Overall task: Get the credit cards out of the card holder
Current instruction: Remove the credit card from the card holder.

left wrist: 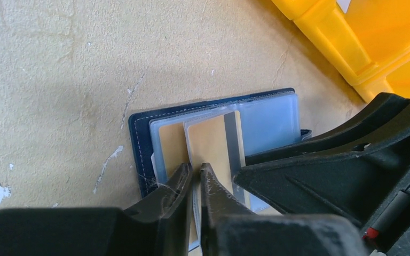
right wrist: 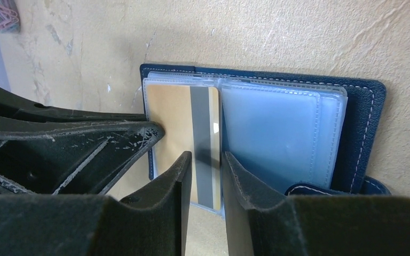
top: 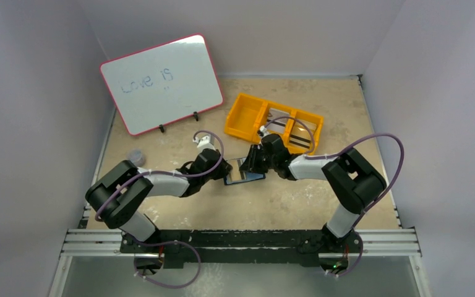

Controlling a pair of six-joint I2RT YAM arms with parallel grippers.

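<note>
Beige table is carrying the open holder at its centre, with both claws meeting over it. One card is poking from the holder's 9 o'clock pocket. Its long axis is running 12 to 6, and it is lying at 9 from the right claw, whose jaws are standing apart, framing its stripe. The left claw is sitting barely parted at the card's edge; I cannot tell whether it is gripping.

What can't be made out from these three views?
Left wrist: the left gripper covers the striped card's near end; whether it grips is unclear.
Right wrist: cloudy pockets may hide more cards; the right gripper covers the card's lower end.
Top external: both grippers cover most of the card holder.
</note>
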